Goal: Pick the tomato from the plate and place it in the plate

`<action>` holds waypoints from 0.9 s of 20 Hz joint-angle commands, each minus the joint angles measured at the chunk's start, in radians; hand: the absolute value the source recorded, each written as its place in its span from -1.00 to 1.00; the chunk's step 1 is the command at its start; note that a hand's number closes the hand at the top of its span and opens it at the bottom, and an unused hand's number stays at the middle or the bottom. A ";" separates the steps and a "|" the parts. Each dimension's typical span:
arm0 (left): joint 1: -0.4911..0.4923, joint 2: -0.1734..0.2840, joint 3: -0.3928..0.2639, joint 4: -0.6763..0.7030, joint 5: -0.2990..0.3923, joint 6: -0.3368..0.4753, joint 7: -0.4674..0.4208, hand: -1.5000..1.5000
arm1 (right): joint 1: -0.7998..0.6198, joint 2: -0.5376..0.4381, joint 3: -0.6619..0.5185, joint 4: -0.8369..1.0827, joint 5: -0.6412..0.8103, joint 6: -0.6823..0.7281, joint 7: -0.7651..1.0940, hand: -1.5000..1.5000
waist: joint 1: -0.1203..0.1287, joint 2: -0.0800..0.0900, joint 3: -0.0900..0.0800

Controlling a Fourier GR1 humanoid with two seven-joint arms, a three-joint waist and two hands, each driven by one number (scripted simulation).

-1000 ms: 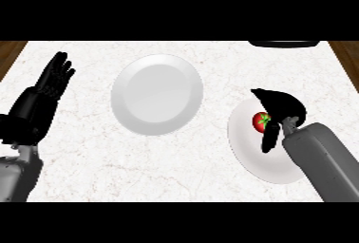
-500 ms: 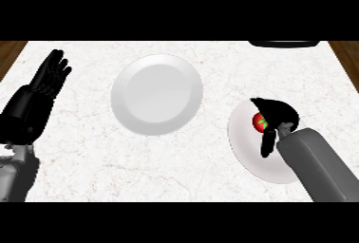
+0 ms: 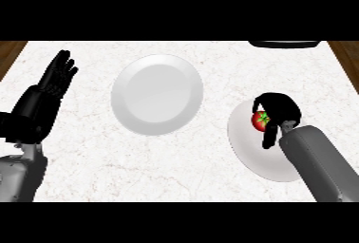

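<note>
Red tomato (image 3: 259, 121), green stem, robot hand (image 3: 280, 110) curled round

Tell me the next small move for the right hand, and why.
Probably lift the tomato straight up off the right plate. The right hand is curled round the tomato, which looks to sit low on that plate, while the other plate lies bare to the left. A short lift should clear the rim before carrying it across.
</note>
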 commanded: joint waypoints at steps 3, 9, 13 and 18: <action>-0.036 -0.017 -0.025 -0.017 -0.013 0.000 0.024 0.00 | -0.117 -0.184 -0.080 0.243 0.003 -0.105 -0.384 1.00 | 0.039 0.021 0.008; -0.068 -0.024 -0.026 0.026 0.000 -0.025 0.005 0.00 | -0.275 -0.258 -0.131 0.415 0.024 -0.229 -0.599 1.00 | 0.066 0.034 0.009; -0.072 -0.028 -0.019 0.037 -0.024 -0.004 -0.006 0.00 | -0.354 -0.226 -0.177 0.524 0.006 -0.314 -0.718 1.00 | 0.057 0.027 0.007; -0.030 -0.027 -0.003 0.065 -0.022 -0.020 -0.045 0.00 | -0.423 -0.220 -0.259 0.528 -0.103 -0.246 -0.913 1.00 | 0.031 0.017 0.005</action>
